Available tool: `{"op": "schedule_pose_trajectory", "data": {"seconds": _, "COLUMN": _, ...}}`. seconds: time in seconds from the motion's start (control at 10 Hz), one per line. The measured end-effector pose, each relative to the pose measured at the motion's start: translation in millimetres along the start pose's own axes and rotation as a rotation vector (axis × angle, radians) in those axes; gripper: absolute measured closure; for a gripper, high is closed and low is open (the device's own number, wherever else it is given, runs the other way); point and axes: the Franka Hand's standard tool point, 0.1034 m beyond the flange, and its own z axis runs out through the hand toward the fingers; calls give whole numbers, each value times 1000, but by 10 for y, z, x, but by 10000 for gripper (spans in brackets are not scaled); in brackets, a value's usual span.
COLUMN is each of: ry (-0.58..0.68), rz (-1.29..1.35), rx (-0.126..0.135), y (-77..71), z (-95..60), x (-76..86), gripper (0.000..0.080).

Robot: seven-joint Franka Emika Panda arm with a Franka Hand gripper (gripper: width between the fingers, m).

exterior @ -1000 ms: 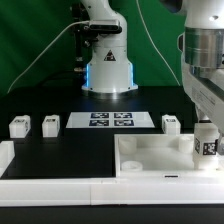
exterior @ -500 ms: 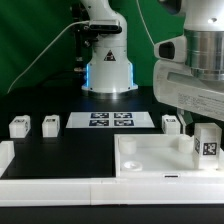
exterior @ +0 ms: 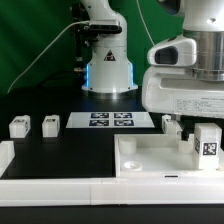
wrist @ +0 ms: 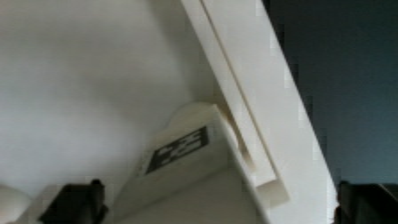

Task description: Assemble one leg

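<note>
The leg (exterior: 207, 141), a small white plastic block with a black-and-white tag, stands upright in a corner of the large white rimmed slab (exterior: 150, 155) on the black counter (exterior: 70, 145). The wrist view shows the tagged leg (wrist: 187, 150) tucked against the slab's rim (wrist: 249, 90) (fingertips (wrist: 75, 202) dark, spread apart, pinching nothing). In the exterior view the dark fingers show below the arm's white housing (exterior: 185, 85).

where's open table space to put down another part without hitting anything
The widest bare patch is the black table in front of the marker board, between the two legs at the exterior view's left and the white slab. It is crowded at the exterior view's right: the gripper hangs over the slab's corner, with a leg standing there and another just behind.
</note>
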Motion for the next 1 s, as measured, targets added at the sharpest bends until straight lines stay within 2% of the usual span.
{"op": "schedule_pose_trajectory", "data": {"seconds": 0.3, "ry": 3, "rz": -324, "rx": -9, "y": 15, "z": -1, "x": 9, "gripper": 151}}
{"op": "schedule_pose_trajectory", "data": {"seconds": 0.5, "ry": 11, "rz": -336, "rx": -7, "y": 5, "z": -4, "x": 19, "gripper": 151}}
{"op": "schedule_pose_trajectory", "data": {"seconds": 0.6, "ry": 11, "rz": -336, "rx": -7, "y": 5, "z": -4, "x": 19, "gripper": 245}}
{"op": "schedule_pose_trajectory", "data": {"seconds": 0.7, "ry": 11, "rz": -336, "rx": -7, "y": 6, "z": -4, "x": 20, "gripper": 245}}
{"op": "schedule_pose_trajectory", "data": {"seconds": 0.8, "ry": 11, "rz": -336, "rx": -7, "y": 6, "z": -4, "x": 20, "gripper": 453}}
{"op": "schedule_pose_trajectory", "data": {"seconds": 0.9, "ry": 11, "rz": -335, "rx": -7, "y": 12, "z": -3, "x": 23, "gripper": 507}}
{"op": "schedule_pose_trajectory", "data": {"seconds": 1.0, "ry": 11, "rz": -335, "rx": -7, "y": 13, "z": -3, "x": 23, "gripper": 507}}
